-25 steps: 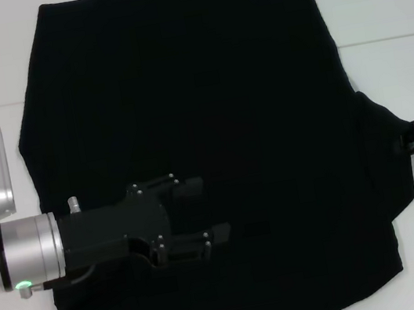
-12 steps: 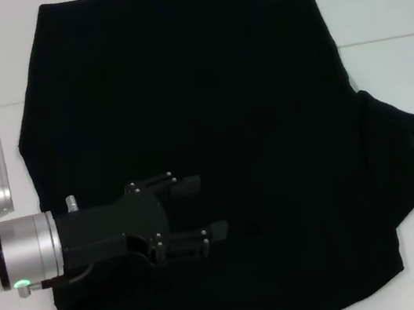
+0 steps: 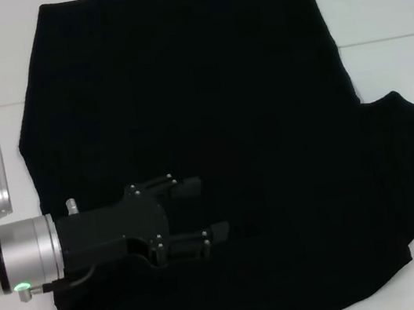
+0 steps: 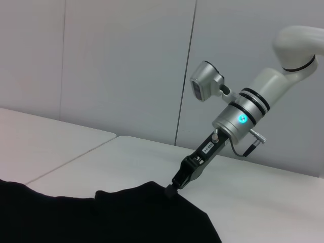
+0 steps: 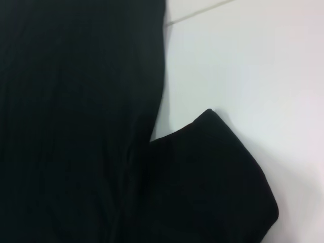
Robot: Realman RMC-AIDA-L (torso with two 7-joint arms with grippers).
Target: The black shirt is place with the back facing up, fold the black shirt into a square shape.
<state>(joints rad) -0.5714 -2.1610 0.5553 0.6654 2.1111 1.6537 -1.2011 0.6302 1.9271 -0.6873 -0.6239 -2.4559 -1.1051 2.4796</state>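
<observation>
the black shirt lies flat over most of the white desk, reaching its far and near edges. the left pincer lies low over the shirt near the desk's middle, its fingers spread apart, holding nothing. the right pincer is closed on the tip of the sleeve at the right edge; only the left wrist view shows this grip, the head view shows almost nothing of it.

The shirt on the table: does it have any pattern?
No, the black shirt is plain black; head view shows it best.
</observation>
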